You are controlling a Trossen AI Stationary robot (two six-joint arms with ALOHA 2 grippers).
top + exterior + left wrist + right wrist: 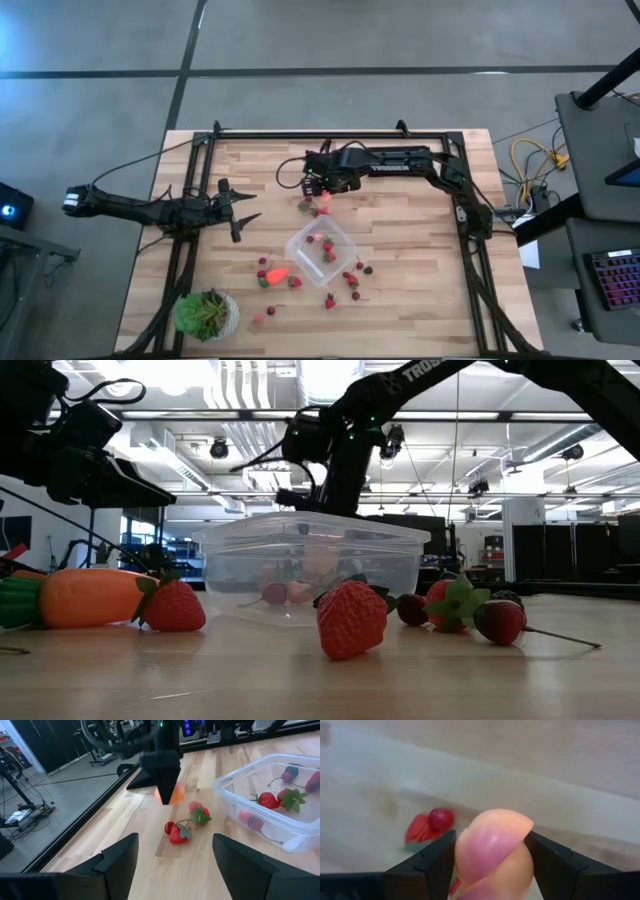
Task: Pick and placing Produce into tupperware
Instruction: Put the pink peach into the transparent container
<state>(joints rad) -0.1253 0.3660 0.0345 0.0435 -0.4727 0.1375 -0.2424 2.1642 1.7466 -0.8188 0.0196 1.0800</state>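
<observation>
My right gripper (322,194) hangs over the table's middle, just beyond the far-left corner of the clear square tupperware (322,254), and is shut on the round pink-orange fruit (492,854). My left gripper (241,211) waits open to the tupperware's left, touching nothing. A few red strawberries (326,250) lie inside the tupperware. More strawberries (352,283) are scattered on the wood near it, and two or three (182,826) lie under the right gripper. The orange carrot (277,273) lies on the table at the tupperware's near-left side. My right gripper pinches the round pink-orange fruit (470,851) between its two fingers (432,860), one on each side of it. The fingers come from above, pointing down. The fruit (170,794) hangs at the fingertips and appears lifted off the wood.
A leafy potted plant (207,313) stands at the table's near-left corner. Black frame rails (330,134) run along the far edge and down both sides. Bare wood lies between the left gripper and the tupperware.
</observation>
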